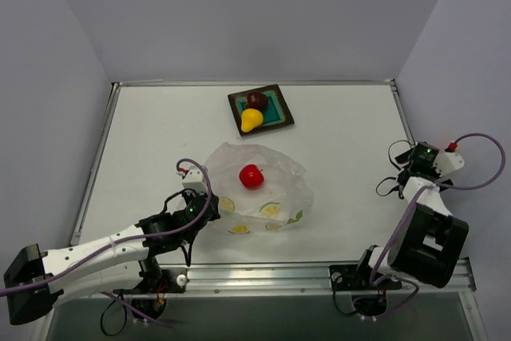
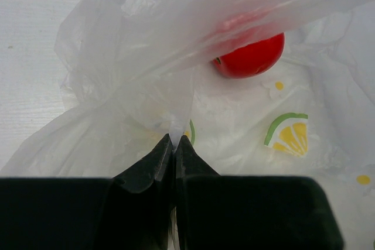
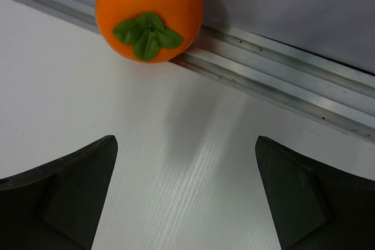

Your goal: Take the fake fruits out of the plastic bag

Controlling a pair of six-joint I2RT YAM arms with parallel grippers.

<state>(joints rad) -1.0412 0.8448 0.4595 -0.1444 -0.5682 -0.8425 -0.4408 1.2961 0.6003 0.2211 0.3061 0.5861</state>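
The plastic bag (image 1: 279, 189) lies crumpled mid-table with the red fruit (image 1: 251, 176) inside it. My left gripper (image 1: 209, 201) is shut on a fold of the bag's near-left edge; in the left wrist view the gripper (image 2: 174, 139) pinches the film (image 2: 135, 57), with the red fruit (image 2: 252, 57) behind under a layer of plastic. The maroon fruit (image 1: 256, 100) and yellow pear (image 1: 251, 120) sit on the teal plate (image 1: 281, 109). My right gripper (image 1: 403, 157) is open at the right table edge. In the right wrist view the gripper (image 3: 184, 144) is empty, with the orange fruit (image 3: 149, 13) ahead of it, apart from the fingers.
The orange fruit rests against the metal rail (image 3: 281, 86) at the table's right edge, with the grey wall just behind. The plate stands at the back centre. The orange fruit is hidden in the top view.
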